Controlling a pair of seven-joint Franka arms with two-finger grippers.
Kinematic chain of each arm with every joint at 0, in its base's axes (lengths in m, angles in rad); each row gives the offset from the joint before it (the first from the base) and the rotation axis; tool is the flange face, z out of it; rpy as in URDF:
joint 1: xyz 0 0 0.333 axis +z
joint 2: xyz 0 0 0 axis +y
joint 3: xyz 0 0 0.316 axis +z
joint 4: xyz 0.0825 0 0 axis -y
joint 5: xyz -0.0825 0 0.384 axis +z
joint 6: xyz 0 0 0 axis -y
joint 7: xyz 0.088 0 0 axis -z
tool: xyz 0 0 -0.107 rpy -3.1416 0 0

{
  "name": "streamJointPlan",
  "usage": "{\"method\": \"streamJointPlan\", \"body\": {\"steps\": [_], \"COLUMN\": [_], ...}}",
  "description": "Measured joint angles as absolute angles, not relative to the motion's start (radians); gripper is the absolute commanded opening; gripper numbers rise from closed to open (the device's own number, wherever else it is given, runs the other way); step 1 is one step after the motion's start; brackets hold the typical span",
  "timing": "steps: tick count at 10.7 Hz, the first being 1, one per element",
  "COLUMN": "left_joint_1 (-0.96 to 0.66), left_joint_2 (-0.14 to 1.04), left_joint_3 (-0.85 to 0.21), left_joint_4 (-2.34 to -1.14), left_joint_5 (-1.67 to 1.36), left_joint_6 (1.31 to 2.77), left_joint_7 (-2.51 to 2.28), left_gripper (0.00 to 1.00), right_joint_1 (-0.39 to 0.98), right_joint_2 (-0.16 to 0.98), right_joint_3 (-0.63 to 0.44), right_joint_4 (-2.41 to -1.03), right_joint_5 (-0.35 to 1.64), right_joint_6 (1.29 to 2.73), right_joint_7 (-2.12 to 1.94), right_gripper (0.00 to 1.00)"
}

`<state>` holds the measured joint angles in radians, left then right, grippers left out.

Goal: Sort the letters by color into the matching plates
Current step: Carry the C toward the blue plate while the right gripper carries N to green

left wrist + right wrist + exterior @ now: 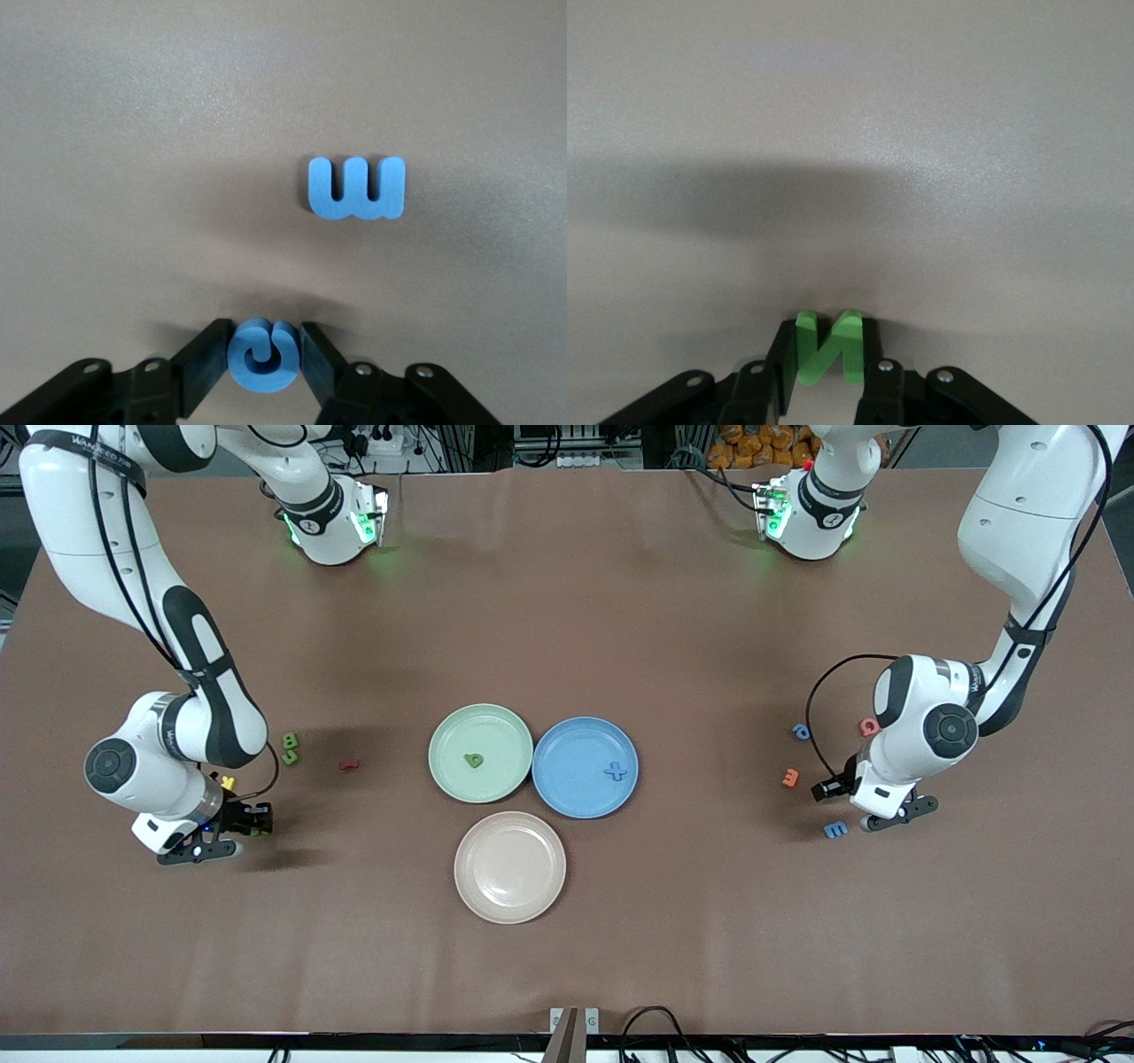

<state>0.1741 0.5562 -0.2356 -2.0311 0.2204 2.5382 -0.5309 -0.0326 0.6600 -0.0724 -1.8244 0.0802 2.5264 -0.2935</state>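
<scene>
My left gripper [263, 359] is closing on a curled blue letter [263, 355], low at the table toward the left arm's end [877, 821]. A blue m [356, 188] lies on the table right beside it [835, 830]. Toward the right arm's end, my right gripper [829, 354] is closing on a green N [829, 345], also low at the table [255, 821]. The mint green plate [452, 731] holds one green letter [475, 760]. Touching it, the blue plate [571, 753] holds a blue plus-shaped piece [616, 771].
A beige plate [509, 866] sits nearer the camera than the two colour plates. Two green letters [290, 747], a red one [350, 764] and a yellow one [229, 782] lie near the right arm. A blue [801, 732], a pink [869, 727] and an orange letter [790, 779] lie near the left arm.
</scene>
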Motion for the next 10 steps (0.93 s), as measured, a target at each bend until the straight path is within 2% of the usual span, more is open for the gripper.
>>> {"method": "streamJointPlan", "body": {"steps": [5, 10], "left_joint_1": [0.174, 0.174], "left_joint_2": [0.553, 0.529], "left_joint_3": [-0.237, -0.255], "left_joint_4": [-2.028, -2.008], "left_joint_5": [0.220, 0.220], "left_joint_6": [2.538, 2.539], "left_joint_7": [-0.535, -0.565], "left_gripper": [0.00, 0.00], "right_joint_1": [-0.032, 0.029], "right_joint_2": [0.657, 0.597], "right_joint_3": [-0.072, -0.069], "right_joint_4": [-1.823, -1.817], "right_joint_5": [0.079, 0.080], "right_joint_6": [2.518, 2.425], "right_joint_7": [-0.293, -0.095], "right_gripper": [0.24, 0.24]}}
